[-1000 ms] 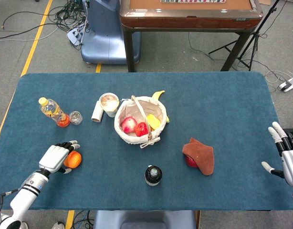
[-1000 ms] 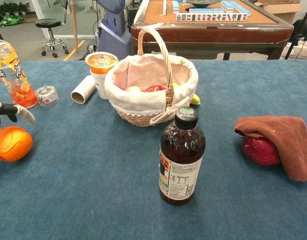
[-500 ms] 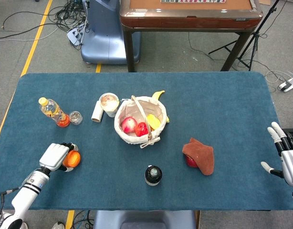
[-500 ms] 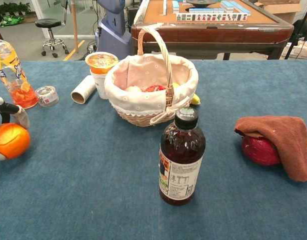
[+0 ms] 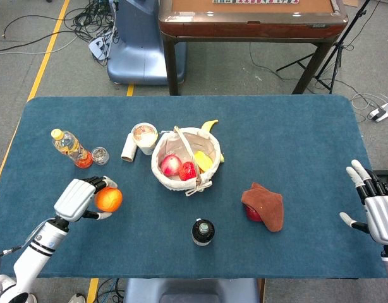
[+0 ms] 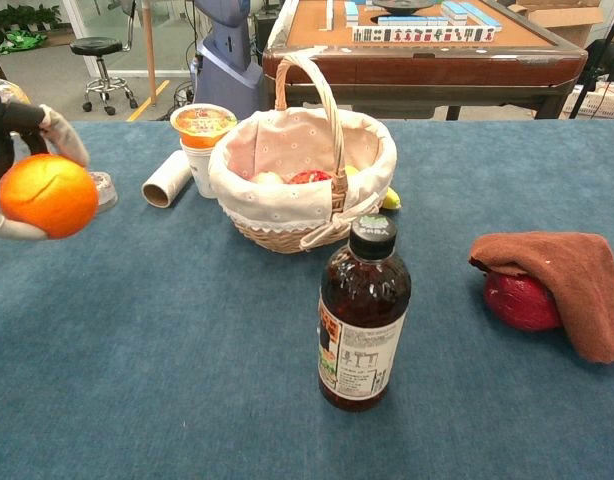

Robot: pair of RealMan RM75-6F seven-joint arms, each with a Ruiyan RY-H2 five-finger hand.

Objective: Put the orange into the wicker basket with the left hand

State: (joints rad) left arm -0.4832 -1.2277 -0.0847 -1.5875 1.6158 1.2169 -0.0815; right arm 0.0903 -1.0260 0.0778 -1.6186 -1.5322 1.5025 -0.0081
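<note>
Lifted off the blue table (image 5: 295, 139) now, the round orange (image 5: 109, 199) sits clamped in the left hand (image 5: 77, 198), left of the lined wicker basket (image 5: 181, 180); right hand (image 5: 374, 211) fingers spread, empty.

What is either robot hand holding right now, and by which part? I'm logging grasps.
The left robot hand holds the orange, fingers wrapped around its sides, lifted off the table. The right robot hand holds nothing.
</note>
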